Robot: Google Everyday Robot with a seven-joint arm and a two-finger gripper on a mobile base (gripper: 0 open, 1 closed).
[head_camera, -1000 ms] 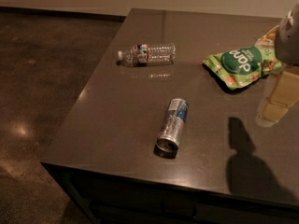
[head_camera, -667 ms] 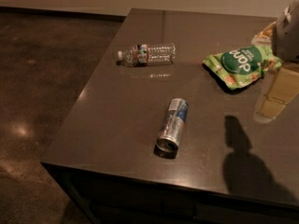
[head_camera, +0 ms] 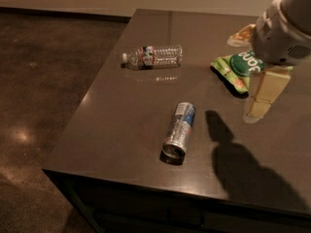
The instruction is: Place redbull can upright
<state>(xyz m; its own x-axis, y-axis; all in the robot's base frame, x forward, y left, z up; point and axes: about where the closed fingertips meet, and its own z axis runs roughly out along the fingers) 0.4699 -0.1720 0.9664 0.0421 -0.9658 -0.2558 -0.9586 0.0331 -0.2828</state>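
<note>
Your gripper (head_camera: pixel 256 109) hangs right of the can (head_camera: pixel 179 129), which lies sideways on the table (head_camera: pixel 112 130); it is open.

Single view. The camera sits high on the near side of the counter (head_camera: pixel 126 130) and looks obliquely down across its front-left corner toward the far wall. Range is moderate: the counter top fills most of the frame, with floor at left. The pincer (head_camera: pixel 260 101) enters nearer the lens at the upper right, over the counter's right part.
</note>
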